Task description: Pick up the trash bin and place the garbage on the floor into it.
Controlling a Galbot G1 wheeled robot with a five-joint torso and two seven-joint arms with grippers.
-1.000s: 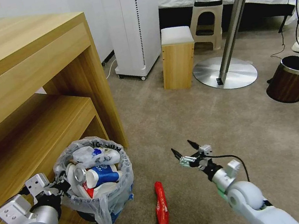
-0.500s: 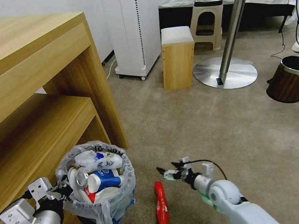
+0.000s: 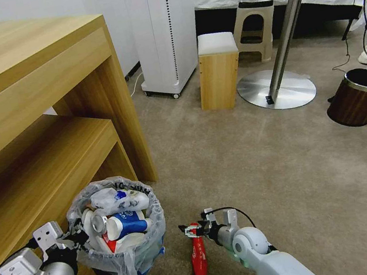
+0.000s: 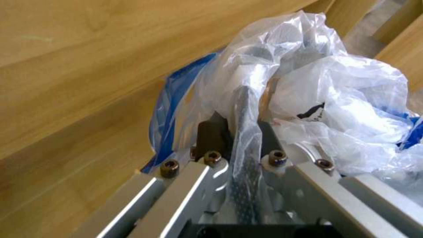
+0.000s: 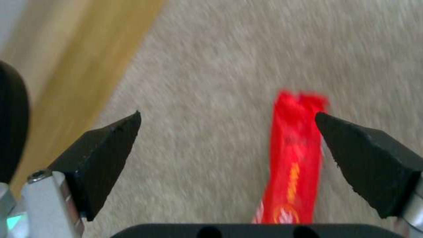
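Note:
The trash bin (image 3: 122, 257), blue with a crinkly plastic liner, is heaped with crushed cups and a can. My left gripper (image 3: 75, 236) is shut on its left rim, and the left wrist view shows the gripper (image 4: 238, 129) pinching the liner (image 4: 335, 99) over the blue wall (image 4: 170, 109). A red wrapper (image 3: 197, 258) lies on the beige carpet floor (image 3: 254, 163) just right of the bin. My right gripper (image 3: 189, 230) hangs open low over the wrapper's far end. In the right wrist view one fingertip of the gripper (image 5: 227, 115) is beside the wrapper (image 5: 293, 155) and the other over bare carpet.
A wooden desk with a lower shelf (image 3: 46, 109) stands close on the left, right behind the bin. Farther off are a white appliance (image 3: 165, 31), a wooden stool (image 3: 218, 72), a round table's metal base (image 3: 279, 89) and a brown bin (image 3: 358, 97).
My right gripper has dropped and swung left, from open carpet to just over the red wrapper's far end. The bin and left gripper have barely shifted.

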